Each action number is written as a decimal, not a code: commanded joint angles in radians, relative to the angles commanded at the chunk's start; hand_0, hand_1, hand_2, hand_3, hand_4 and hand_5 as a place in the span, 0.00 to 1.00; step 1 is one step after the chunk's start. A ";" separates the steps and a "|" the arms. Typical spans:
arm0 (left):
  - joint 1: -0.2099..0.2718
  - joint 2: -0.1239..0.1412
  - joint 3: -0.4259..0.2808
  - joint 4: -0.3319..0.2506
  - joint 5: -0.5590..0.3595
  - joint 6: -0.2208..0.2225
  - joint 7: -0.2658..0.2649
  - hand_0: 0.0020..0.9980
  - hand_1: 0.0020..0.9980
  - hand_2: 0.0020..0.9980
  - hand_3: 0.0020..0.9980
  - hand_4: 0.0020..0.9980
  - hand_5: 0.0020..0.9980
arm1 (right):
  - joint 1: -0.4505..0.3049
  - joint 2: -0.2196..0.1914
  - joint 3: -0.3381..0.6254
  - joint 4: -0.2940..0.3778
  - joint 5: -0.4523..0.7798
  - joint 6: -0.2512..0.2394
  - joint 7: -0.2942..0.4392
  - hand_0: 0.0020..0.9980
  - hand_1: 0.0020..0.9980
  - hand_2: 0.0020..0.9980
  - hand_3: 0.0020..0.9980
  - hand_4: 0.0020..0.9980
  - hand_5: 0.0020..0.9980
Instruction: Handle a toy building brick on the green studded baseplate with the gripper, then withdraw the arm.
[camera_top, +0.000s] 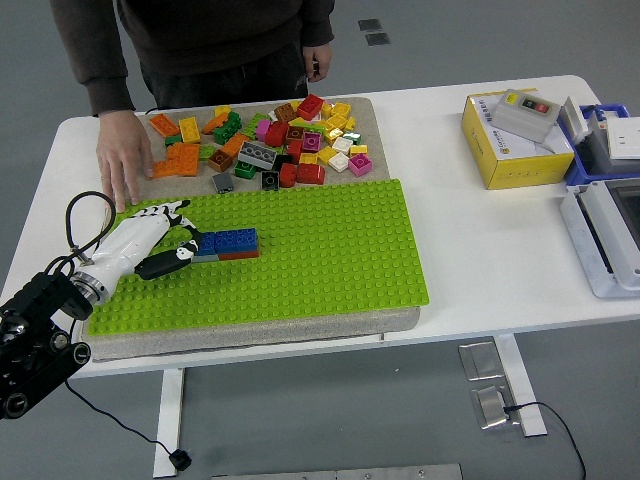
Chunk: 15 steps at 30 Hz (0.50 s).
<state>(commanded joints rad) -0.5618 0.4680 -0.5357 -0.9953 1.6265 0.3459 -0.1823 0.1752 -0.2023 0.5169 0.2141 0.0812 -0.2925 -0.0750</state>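
White tabletop (480, 250) spreads under me, with grey floor beyond it and a beige foam pad (300, 325) carrying the green studded baseplate (320, 250). My left arm comes in from the lower left corner, black at the joint and white along the forearm, with a black cable looping off the wrist. My left hand (160, 240) lies low over the baseplate's left end, thumb pointing right, fingers curled toward the blue brick (232, 240); I cannot tell whether they actually grip it or merely touch its left end. That blue brick sits on the baseplate's left part, atop a red brick (238, 254) whose edge shows beneath. Behind the baseplate, a loose pile of bricks (270, 140) lies scattered on the pad (orange, yellow, red, green, pink, grey). A person stands at the far side, one hand (123, 160) flat on the table near my fingers. Off to the right a yellow box (505, 150) carries print too small to read, with a grey switch unit (527, 115) on top
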 joint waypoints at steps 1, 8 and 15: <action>-0.001 0.000 0.001 -0.001 -0.001 0.000 0.000 1.00 1.00 1.00 0.64 0.47 0.90 | 0.000 0.000 0.000 0.000 0.000 0.000 0.000 0.59 0.45 0.66 0.62 0.61 1.00; -0.010 -0.005 0.000 0.001 -0.008 -0.001 0.001 1.00 1.00 1.00 0.64 0.47 0.90 | 0.002 0.000 0.000 0.000 0.001 0.000 0.000 0.59 0.45 0.66 0.62 0.61 1.00; -0.014 -0.011 0.002 0.003 -0.015 -0.001 0.001 1.00 1.00 1.00 0.64 0.47 0.90 | 0.003 0.000 0.000 -0.001 0.002 0.000 0.000 0.59 0.45 0.66 0.62 0.61 1.00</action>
<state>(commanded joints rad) -0.5759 0.4572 -0.5335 -0.9923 1.6111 0.3450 -0.1809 0.1779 -0.2021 0.5170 0.2133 0.0830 -0.2921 -0.0748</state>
